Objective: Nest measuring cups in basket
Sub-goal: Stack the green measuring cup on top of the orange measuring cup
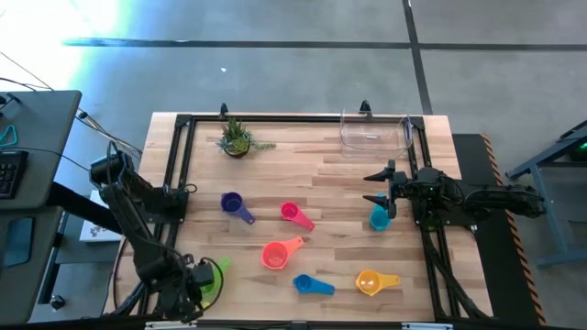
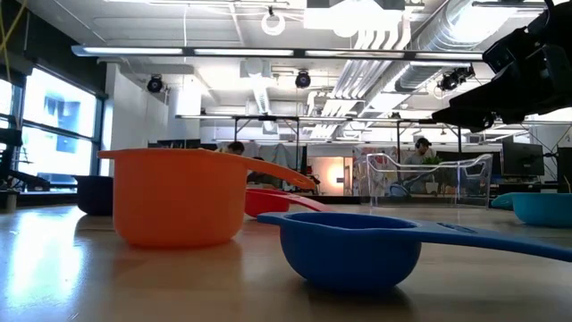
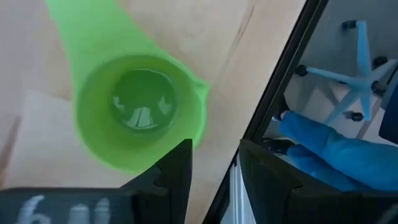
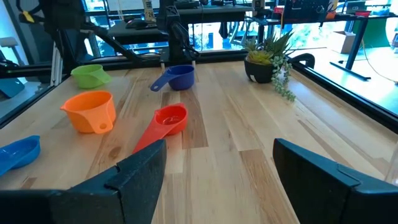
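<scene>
Beyond the table we see an open workshop with desks and ceiling ducts, and the wooden table (image 1: 339,183) sits inside a black metal frame (image 1: 179,156). Our left gripper (image 1: 204,280) at the near left corner has its jaws parted, one finger beside the green cup's (image 3: 138,109) rim; we cannot tell whether it pinches it. Our right gripper (image 1: 374,186) hovers with its jaws spread wide and holds nothing, just beside the teal cup (image 1: 379,218). Outward from there lie the pink cup (image 1: 295,215), purple cup (image 1: 235,204), orange cup (image 1: 278,253), blue cup (image 1: 310,284) and yellow cup (image 1: 372,282), all apart. Our clear basket (image 1: 374,134) stands at the far right edge, well away from the small potted plant (image 1: 237,139).
</scene>
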You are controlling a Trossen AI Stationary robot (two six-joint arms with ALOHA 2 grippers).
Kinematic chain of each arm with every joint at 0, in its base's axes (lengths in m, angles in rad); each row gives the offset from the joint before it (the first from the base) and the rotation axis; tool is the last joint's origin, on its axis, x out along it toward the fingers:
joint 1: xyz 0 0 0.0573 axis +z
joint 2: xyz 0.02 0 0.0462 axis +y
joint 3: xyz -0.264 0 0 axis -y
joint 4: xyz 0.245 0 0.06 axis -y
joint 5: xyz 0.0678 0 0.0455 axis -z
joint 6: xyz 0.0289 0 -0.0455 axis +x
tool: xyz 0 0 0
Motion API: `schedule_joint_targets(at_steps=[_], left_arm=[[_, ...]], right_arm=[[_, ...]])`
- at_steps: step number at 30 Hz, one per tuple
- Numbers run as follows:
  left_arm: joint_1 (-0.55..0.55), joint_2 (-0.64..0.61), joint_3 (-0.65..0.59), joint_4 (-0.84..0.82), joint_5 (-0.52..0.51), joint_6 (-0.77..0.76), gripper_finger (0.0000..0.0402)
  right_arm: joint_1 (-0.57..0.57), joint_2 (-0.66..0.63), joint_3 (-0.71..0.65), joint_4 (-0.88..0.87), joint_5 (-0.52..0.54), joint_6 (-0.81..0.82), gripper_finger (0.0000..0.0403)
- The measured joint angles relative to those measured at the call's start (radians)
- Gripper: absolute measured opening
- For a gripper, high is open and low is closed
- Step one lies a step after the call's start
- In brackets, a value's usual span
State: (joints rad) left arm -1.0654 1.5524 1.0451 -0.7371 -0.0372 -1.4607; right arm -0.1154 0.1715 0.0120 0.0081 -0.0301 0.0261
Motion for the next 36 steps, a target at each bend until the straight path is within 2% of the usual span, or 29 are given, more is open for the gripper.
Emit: schedule_joint_targets(at_steps=[12,29,32,36], left_arm=[[-0.009,0.108,0.0,0.046,-0.005,0.015,0.0125],[-0.009,0.146,0.0,0.042,-0.022,0.06,0.0121],[-0.009,0.146,0.0,0.041,-0.029,0.088,0.0113],[-0.008,0.146,0.0,0.038,-0.062,0.159,0.0079]], right_arm=[[0.0,0.0,0.0,0.0,0.0,0.0,0.0286],[0.0,0.0,0.0,0.0,0.0,0.0,0.0286],[0.0,0.0,0.0,0.0,0.0,0.0,0.0286],[0.0,0.0,0.0,0.0,0.0,0.0,0.0286]])
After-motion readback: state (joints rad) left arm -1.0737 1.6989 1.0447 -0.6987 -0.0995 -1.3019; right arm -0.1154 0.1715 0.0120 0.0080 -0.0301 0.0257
